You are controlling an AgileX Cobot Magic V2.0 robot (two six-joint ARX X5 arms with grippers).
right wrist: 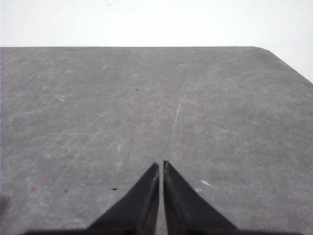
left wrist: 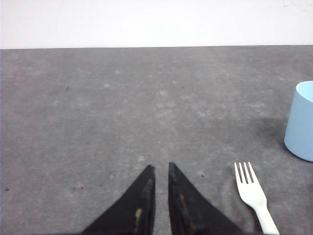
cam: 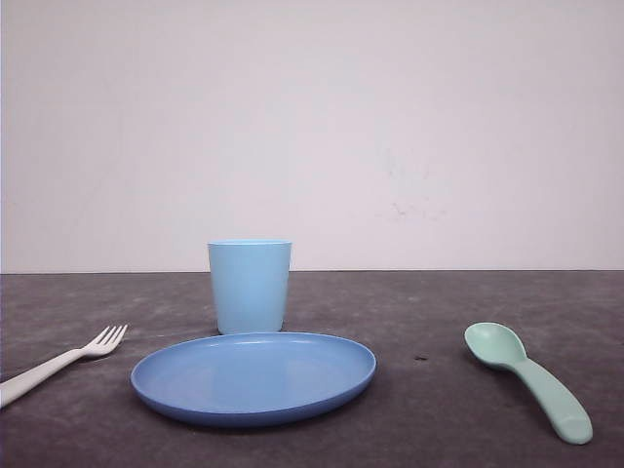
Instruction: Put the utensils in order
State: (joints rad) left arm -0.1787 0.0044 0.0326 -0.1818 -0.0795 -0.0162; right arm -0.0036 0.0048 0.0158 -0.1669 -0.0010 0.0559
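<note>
A white fork [cam: 58, 364] lies on the dark table at the left, tines pointing away from me toward the cup. In the left wrist view the fork [left wrist: 254, 193] lies just beside my left gripper [left wrist: 160, 166], which hovers over bare table with only a narrow slit between its fingers and nothing in it. A mint-green spoon [cam: 526, 375] lies at the right, bowl up and toward the plate. My right gripper [right wrist: 161, 163] is shut over bare table, holding nothing.
A blue round plate [cam: 253, 375] sits in the middle front, with a light blue cup [cam: 250, 286] upright just behind it. The cup [left wrist: 301, 122] stands beyond the fork in the left wrist view. The table's far right corner [right wrist: 259, 49] is rounded.
</note>
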